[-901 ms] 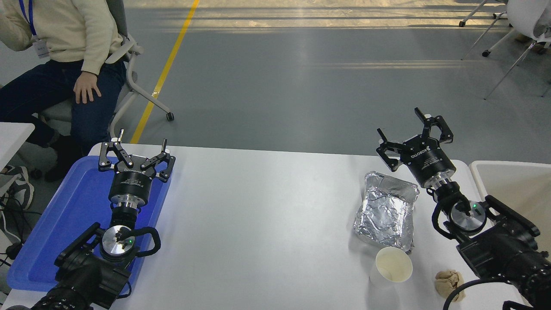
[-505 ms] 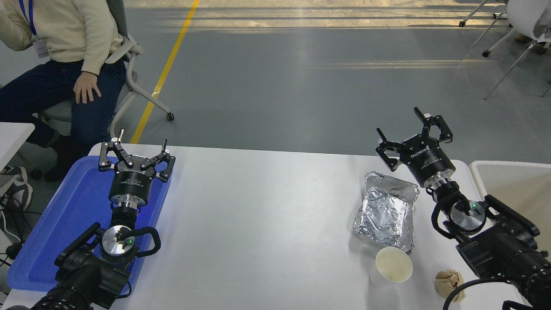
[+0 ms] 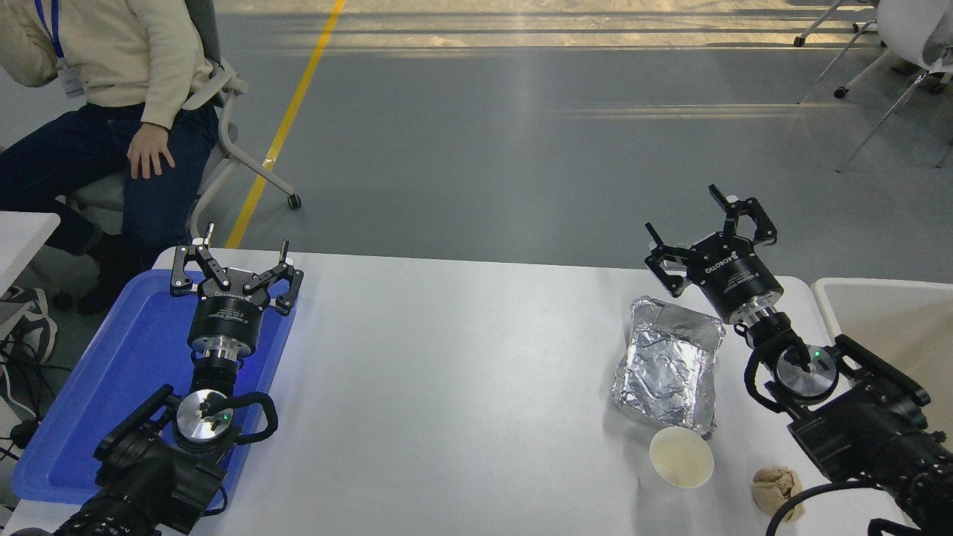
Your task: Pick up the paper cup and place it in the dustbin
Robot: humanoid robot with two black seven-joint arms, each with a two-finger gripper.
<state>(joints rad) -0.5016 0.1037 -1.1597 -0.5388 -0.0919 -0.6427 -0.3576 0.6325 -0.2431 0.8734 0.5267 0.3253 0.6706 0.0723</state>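
With its jaws spread and empty at the table's far edge, the right gripper [image 3: 689,220] could knock the crumpled foil tray [image 3: 666,365] while reaching near for the paper cup [image 3: 680,458].

Bright, even daylight; warm sun stripes lie across the far floor [image 3: 566,30]. The white table [image 3: 447,372] shows a soft sheen and faint shadows near its right side. The foil tray [image 3: 666,365] glints. Sharp throughout, with slight stretching toward the left and right edges

Upright paper cup [image 3: 680,460] — dustbin [image 3: 890,320] far right
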